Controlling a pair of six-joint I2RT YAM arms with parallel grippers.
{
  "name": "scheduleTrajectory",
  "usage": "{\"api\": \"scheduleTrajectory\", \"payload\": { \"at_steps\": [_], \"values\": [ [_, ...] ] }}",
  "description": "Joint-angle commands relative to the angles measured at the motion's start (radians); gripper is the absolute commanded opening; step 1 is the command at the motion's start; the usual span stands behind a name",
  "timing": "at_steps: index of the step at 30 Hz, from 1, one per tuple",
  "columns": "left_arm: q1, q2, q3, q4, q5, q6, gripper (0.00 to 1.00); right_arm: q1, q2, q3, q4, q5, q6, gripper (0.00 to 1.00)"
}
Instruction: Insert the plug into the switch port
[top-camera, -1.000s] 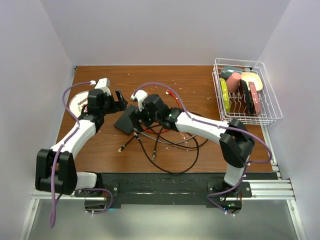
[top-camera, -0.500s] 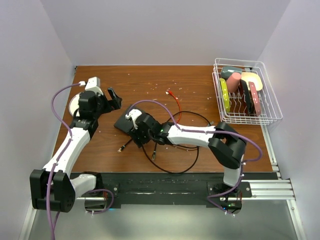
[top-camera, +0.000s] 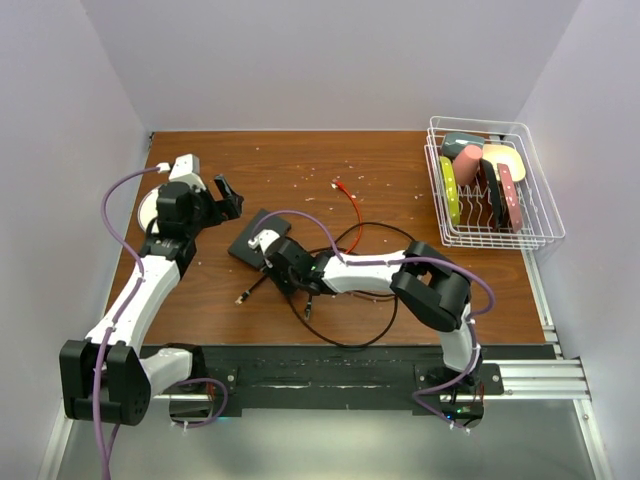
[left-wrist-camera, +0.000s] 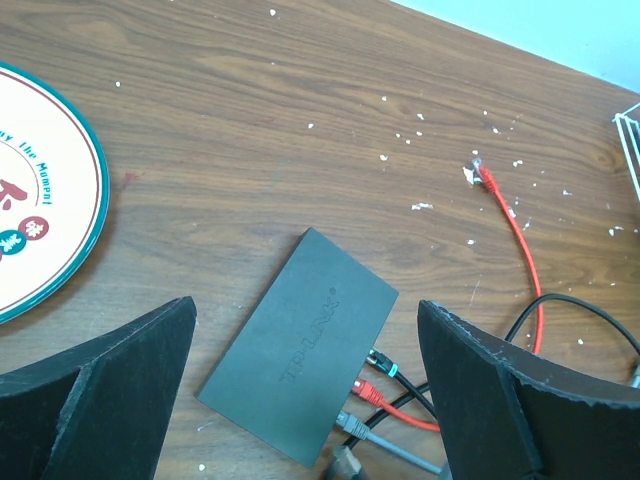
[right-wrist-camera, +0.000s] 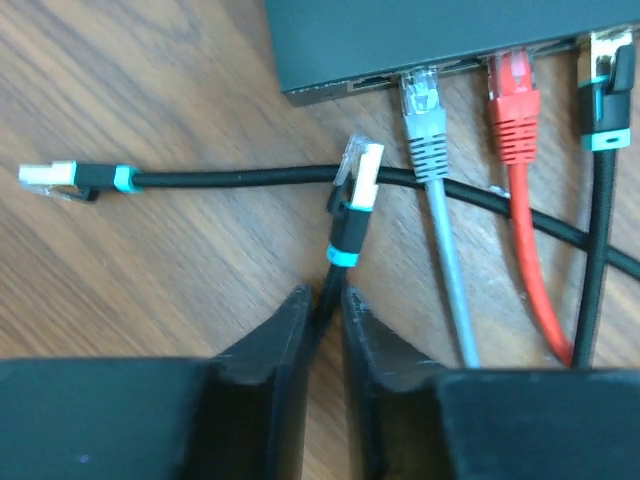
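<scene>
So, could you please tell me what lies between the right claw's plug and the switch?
Only bare table, in the right wrist view: the plug points toward the switch without touching.

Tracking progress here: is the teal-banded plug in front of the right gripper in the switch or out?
Out. The plug sits short of the switch, its cable pinched in the right gripper.

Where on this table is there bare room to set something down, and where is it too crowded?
Bare: the far strip between the plate and the basket, beyond the red cable; the near left patch beside the left arm. Crowded: the box's near edge, where cables tangle and the right pincer grips a black cable.
</scene>
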Motion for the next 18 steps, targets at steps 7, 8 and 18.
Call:
{"api": "scheduleTrajectory", "payload": {
  "at_steps": [7, 8, 18],
  "values": [
    [0.013, -0.041, -0.037, 0.080, 0.093, -0.010, 0.97, 0.016, -0.183, -0.065, 0.107, 0.026, 0.011, 0.00],
    [0.013, -0.046, -0.040, 0.112, 0.162, -0.006, 0.97, 0.016, -0.215, -0.077, 0.120, 0.030, 0.009, 0.00],
    [0.012, -0.126, -0.170, 0.549, 0.650, -0.114, 0.92, -0.047, -0.501, -0.091, 0.140, 0.119, 0.002, 0.00]
  ]
}}
